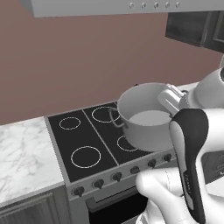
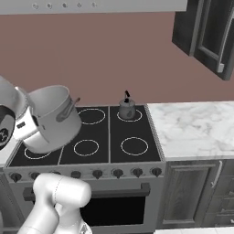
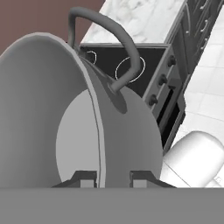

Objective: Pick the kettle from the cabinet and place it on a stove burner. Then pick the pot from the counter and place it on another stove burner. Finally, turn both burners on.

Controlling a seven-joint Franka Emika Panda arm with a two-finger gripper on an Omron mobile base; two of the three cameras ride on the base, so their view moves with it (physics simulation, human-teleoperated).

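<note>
My gripper [image 3: 113, 178] is shut on the rim of the pot [image 3: 65, 118], one finger inside the wall and one outside. The wide grey steel pot [image 1: 146, 116] hangs tilted in the air above the black cooktop [image 1: 83, 140], its loop handle [image 3: 109, 39] pointing away from the hand. Seen from the right, the pot [image 2: 52, 119] is over the cooktop's left side, with the gripper [image 2: 33, 122] at its rim. The small grey kettle [image 2: 127, 109] stands upright on the back right burner. Another burner [image 2: 134, 146] in front of it is bare.
Dark knobs [image 2: 97, 173] line the stove front above the oven door. The marble counter [image 2: 196, 125] lies right of the stove, with the dark cabinet [image 2: 205, 32] above it. More counter [image 1: 22, 148] lies left of the stove, and a range hood [image 1: 109, 6] hangs overhead.
</note>
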